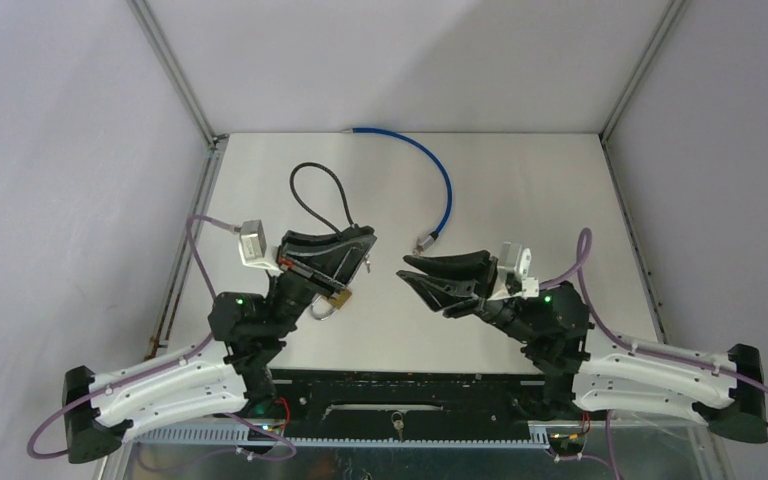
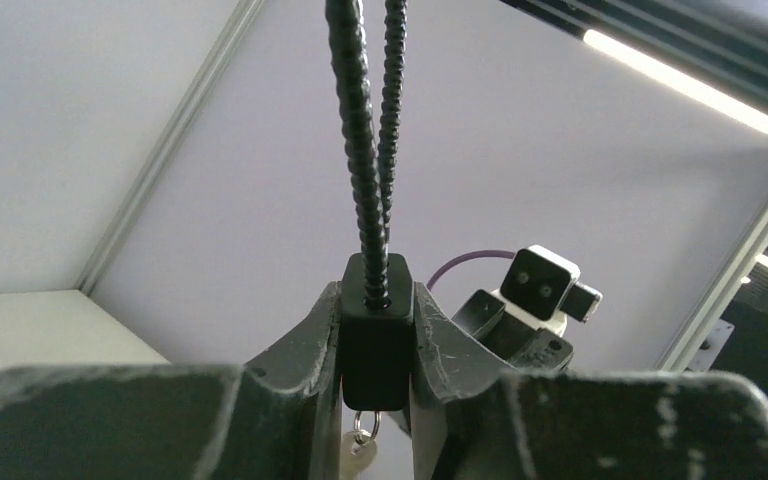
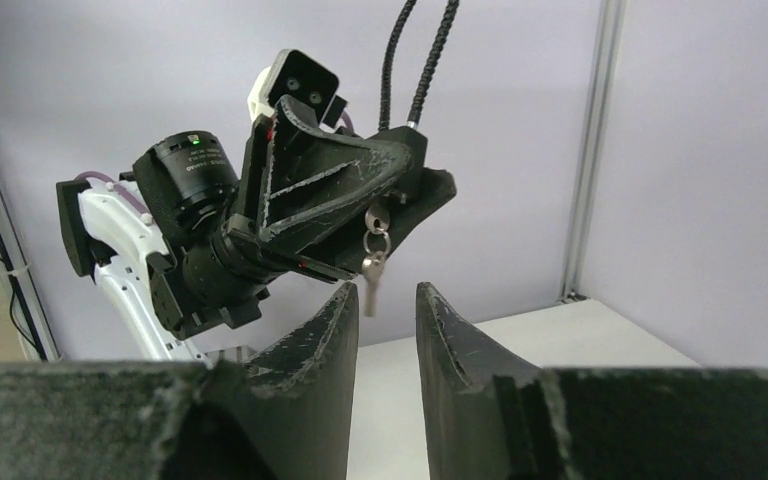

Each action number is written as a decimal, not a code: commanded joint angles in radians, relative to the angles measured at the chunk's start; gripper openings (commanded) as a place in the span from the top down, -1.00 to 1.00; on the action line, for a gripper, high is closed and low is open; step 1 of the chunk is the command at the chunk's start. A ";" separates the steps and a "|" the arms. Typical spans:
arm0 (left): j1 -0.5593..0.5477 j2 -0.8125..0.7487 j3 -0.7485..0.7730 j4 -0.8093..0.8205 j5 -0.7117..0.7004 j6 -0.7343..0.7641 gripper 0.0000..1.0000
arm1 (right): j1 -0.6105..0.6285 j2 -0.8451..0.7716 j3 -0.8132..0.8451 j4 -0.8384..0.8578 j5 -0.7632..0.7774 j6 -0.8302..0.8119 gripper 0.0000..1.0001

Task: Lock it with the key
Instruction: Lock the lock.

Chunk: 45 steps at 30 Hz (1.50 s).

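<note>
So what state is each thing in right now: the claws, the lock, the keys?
Left gripper: shut on the lock body.
Right gripper: open, empty.
Lock body: held; locked or not, cannot tell.
Lock cable: forms a loop.
Keys: dangling below the lock body.
Blue cable: lying curved on the table.

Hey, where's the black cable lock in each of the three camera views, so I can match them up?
Top external: black cable lock left of centre, loop pointing toward the far wall.
Left wrist: centre, body between the fingers, cable running upward.
Right wrist: upper centre, keys dangling beneath.
Shared landmark: the left gripper clamped on it.
</note>
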 commanded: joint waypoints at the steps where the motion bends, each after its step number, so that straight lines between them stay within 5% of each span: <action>1: 0.000 0.006 0.024 0.113 0.002 -0.074 1.00 | 0.025 0.056 0.016 0.186 0.014 -0.027 0.40; 13: 0.001 0.061 0.044 0.175 0.110 -0.130 1.00 | 0.073 0.166 0.100 0.216 0.012 -0.200 0.40; 28: 0.001 0.070 0.041 0.188 0.133 -0.132 1.00 | 0.171 0.228 0.139 0.174 0.199 -0.479 0.38; 39: 0.001 0.078 0.042 0.185 0.156 -0.128 1.00 | 0.189 0.251 0.139 0.224 0.262 -0.580 0.39; 45: 0.003 0.043 0.064 0.054 0.199 -0.034 1.00 | 0.200 0.165 0.139 0.097 0.306 -0.552 0.27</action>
